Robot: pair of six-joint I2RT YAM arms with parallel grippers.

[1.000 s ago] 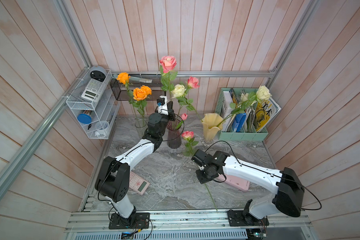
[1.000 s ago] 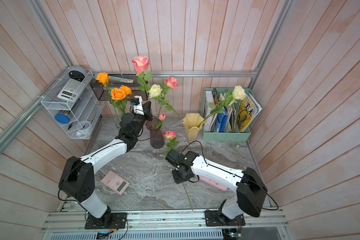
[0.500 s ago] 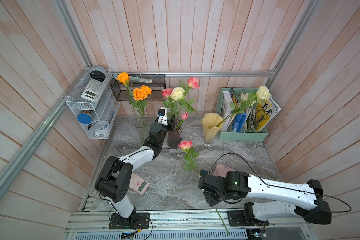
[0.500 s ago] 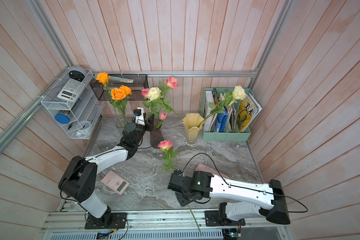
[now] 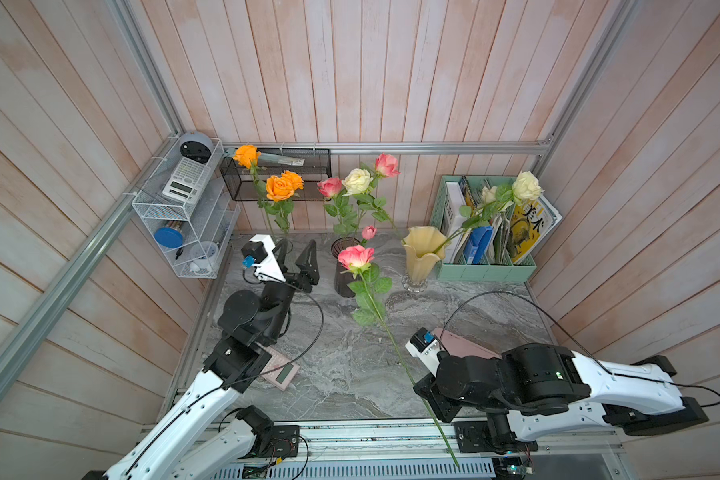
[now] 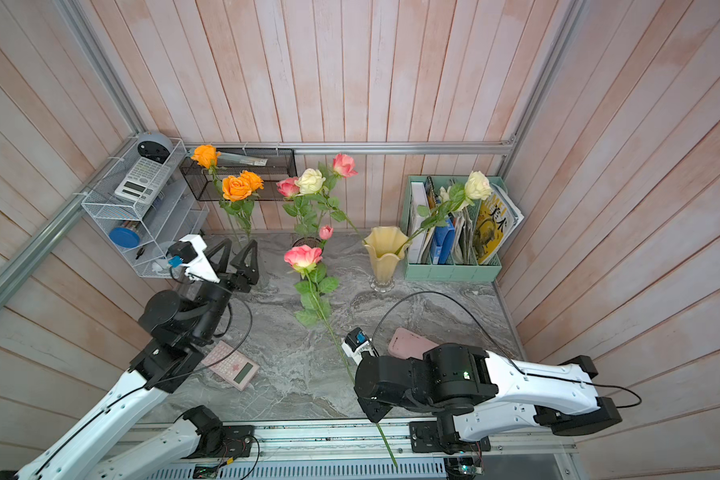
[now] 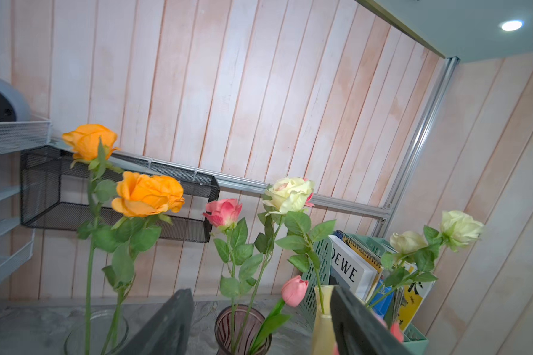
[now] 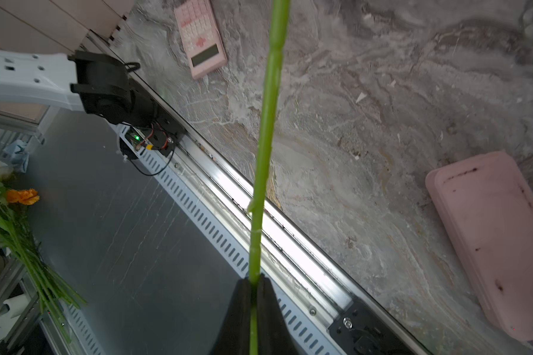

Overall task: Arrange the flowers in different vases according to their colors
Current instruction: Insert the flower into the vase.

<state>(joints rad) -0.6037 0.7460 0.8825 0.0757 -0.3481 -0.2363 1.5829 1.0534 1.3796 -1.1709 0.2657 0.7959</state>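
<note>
Now left claw (image 5: 297, 248) has spread wide, empty; right claw (image 8: 253, 284) clamps pink rose (image 5: 356, 257).

Row along rear of table (image 5: 350, 374): left vase (image 7: 123, 329), middle vase (image 5: 341, 278), right vase (image 5: 422, 253). File holder (image 5: 487, 270) just right of right vase. Wire shelf (image 5: 175, 232) on left wall, mesh basket (image 5: 275, 178) on back wall. Calculator (image 5: 281, 372) front left, flat case (image 5: 466, 347) front right. Left gripper (image 5: 298, 257) just before left vase. Flower (image 5: 356, 257): stem in right gripper (image 8: 253, 281) at front edge, head before middle vase.
</note>
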